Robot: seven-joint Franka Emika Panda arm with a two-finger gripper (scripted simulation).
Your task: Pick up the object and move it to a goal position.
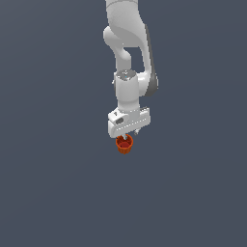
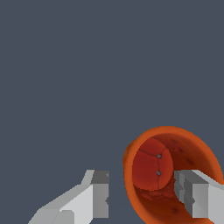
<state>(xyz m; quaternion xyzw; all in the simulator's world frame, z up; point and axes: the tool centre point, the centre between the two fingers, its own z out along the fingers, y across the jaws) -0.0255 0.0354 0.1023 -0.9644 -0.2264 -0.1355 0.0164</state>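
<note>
The object is a small orange-red cup (image 1: 124,146) with a darker red inside, standing upright directly under my white gripper (image 1: 126,138) in the exterior view. In the wrist view the cup (image 2: 168,144) shows its round rim and inner floor. My gripper (image 2: 142,192) straddles one side of the cup's wall: one finger (image 2: 194,197) reaches inside the cup, the other finger (image 2: 98,197) is outside it. A gap shows between the outer finger and the wall, so the gripper is open. The fingertips are level with the rim.
A plain dark grey surface (image 1: 58,193) surrounds the cup on all sides. No other objects, containers or edges appear in either view. The arm's white links (image 1: 128,53) rise straight above the gripper.
</note>
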